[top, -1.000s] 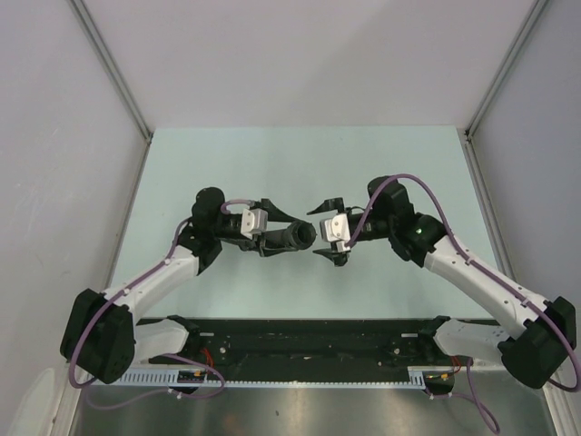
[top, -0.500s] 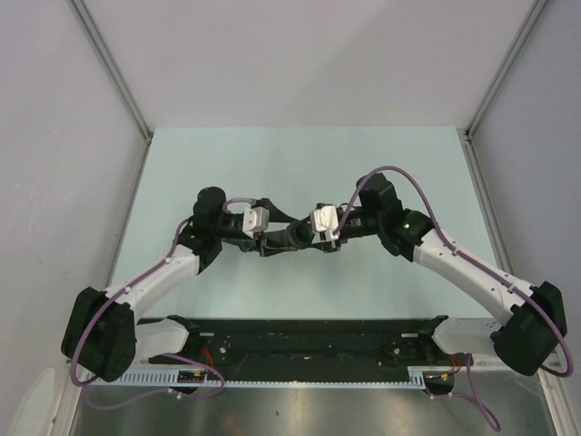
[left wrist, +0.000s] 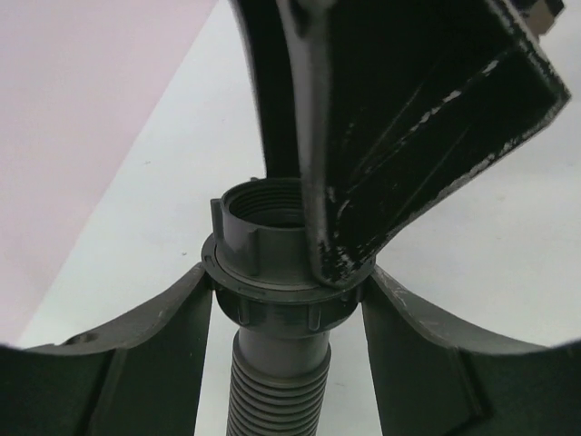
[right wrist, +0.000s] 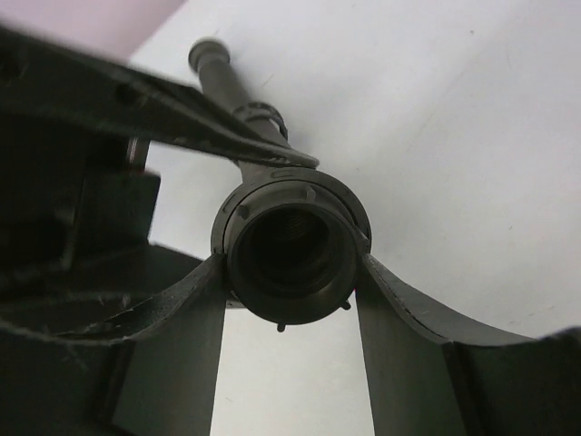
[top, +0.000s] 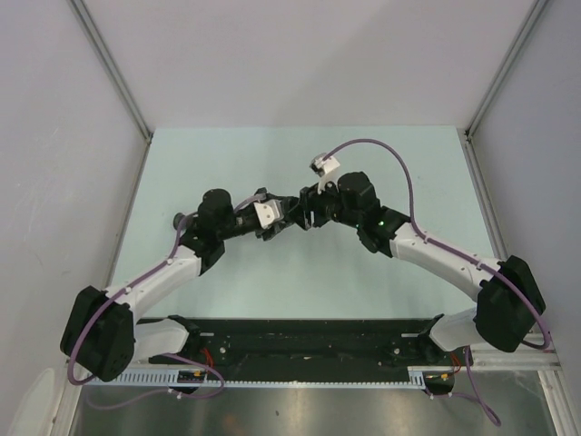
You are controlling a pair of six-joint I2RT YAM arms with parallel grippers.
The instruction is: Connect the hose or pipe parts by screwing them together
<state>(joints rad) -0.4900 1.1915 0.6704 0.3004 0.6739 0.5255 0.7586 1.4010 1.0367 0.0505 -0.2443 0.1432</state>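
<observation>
Over the middle of the bench (top: pixel 227 163), the left gripper (left wrist: pixel 286 289) extended in from the left and the right gripper (right wrist: pixel 290 265) from the right, tips meeting. The tube (left wrist: pixel 277 391) sat between the left jaws, its collared end (left wrist: pixel 272 268) facing the right gripper, whose jaws flanked and touched that end on both sides. One right finger (left wrist: pixel 381 136) lay over the collar's rim.

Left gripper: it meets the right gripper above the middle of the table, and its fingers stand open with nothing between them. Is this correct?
Not fully. The left gripper does meet the right gripper above the middle of the table, but its fingers are not open: they are shut on the collar of the tube. The left wrist view shows it.
</observation>
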